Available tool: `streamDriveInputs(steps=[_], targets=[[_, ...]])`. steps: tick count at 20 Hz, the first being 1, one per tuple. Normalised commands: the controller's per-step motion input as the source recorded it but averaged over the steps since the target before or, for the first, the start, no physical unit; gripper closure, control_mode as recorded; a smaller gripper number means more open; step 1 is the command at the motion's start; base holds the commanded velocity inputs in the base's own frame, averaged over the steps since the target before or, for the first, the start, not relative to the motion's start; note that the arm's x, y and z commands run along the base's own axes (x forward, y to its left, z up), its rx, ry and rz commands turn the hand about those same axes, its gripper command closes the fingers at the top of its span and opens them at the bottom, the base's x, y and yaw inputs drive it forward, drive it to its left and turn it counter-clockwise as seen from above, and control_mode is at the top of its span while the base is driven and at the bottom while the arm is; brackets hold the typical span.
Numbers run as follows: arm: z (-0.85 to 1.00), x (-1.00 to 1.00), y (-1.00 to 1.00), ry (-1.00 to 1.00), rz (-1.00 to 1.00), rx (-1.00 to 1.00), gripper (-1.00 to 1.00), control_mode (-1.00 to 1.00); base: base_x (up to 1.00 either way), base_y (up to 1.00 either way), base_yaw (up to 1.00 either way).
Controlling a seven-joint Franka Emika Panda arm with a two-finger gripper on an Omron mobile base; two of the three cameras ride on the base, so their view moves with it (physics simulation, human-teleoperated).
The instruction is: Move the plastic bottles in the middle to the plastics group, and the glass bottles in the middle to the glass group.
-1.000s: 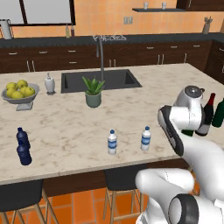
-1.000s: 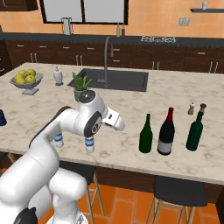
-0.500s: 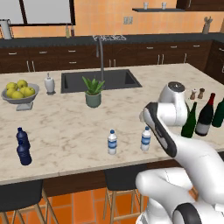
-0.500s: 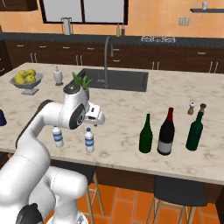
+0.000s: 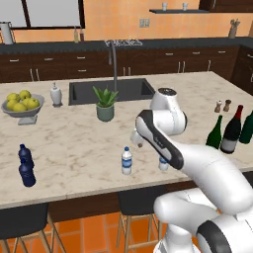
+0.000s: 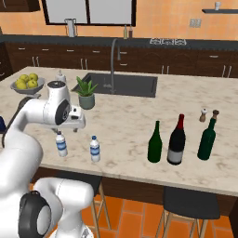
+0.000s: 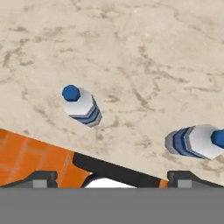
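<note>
Jaws spread wide, empty; my gripper (image 5: 138,140) hangs above marble counter (image 5: 74,143) near front edge. Two plastic bottles (image 7: 81,106) (image 7: 197,141) stand upright below me, apart. Navy plastics group (image 5: 23,165) far left. Green glass bottle (image 6: 155,142) beside red-topped glass group (image 6: 176,140).

Two water bottles (image 5: 127,160) near counter (image 5: 74,143) edge

Bright even rendered light; soft shadows; slight pixel blur.
</note>
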Motion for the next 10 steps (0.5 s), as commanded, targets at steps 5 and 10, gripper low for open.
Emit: streamDriveInputs(steps=[5,10], targets=[[-0.05,0.00,0.96,0.12,0.23,0.00,-1.00,-1.00,0.00,0.00,0.00],[-0.26,0.00,0.17,0.00,0.09,-0.02,-1.00,-1.00,0.00,0.00,0.00]])
